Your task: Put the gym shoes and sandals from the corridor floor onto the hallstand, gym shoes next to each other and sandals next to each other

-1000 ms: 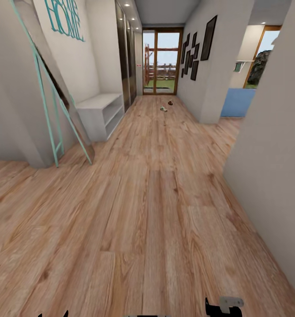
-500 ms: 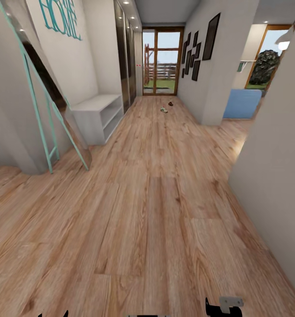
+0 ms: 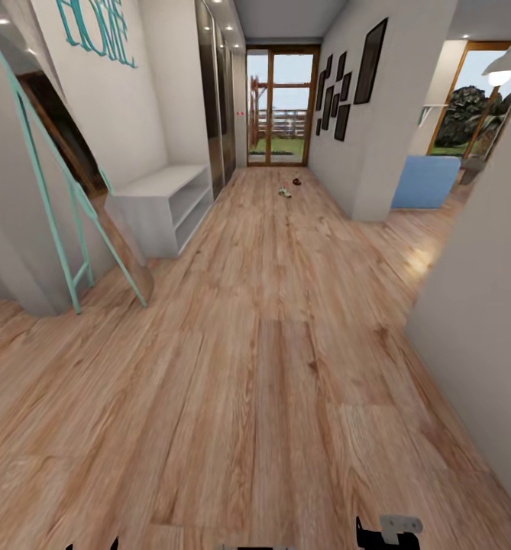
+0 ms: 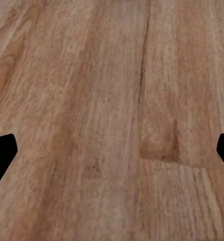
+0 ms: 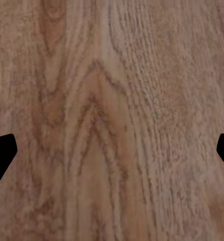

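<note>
Shoes lay far down the corridor: two small shapes on the light brown wood-grain plank floor (image 3: 270,344), one pale with a touch of green (image 3: 284,191) and one darker reddish-brown (image 3: 295,180) just beyond it, near the glazed door (image 3: 279,105) at the end. They were too small for me to tell sneaker from sandal.

Against the left wall stood a pale grey low bench with open shelf compartments (image 3: 160,206); what I could see of its top and openings held nothing. Nearer me a tall mirror in a teal frame (image 3: 56,176) leaned on that same wall, under teal letters (image 3: 95,27). Dark picture frames (image 3: 345,84) hung on the right wall, and past its corner a blue block (image 3: 425,182) showed in a side room.

Both wrist views gave floorboards close up. My left gripper (image 4: 112,150) had its dark fingertips (image 4: 1,155) at opposite edges of the picture, spread wide with nothing between; my right gripper (image 5: 112,150) was spread the same way.

Floor ran bare from me to the shoes, hemmed by a grey wall (image 3: 484,305) close on my right.
</note>
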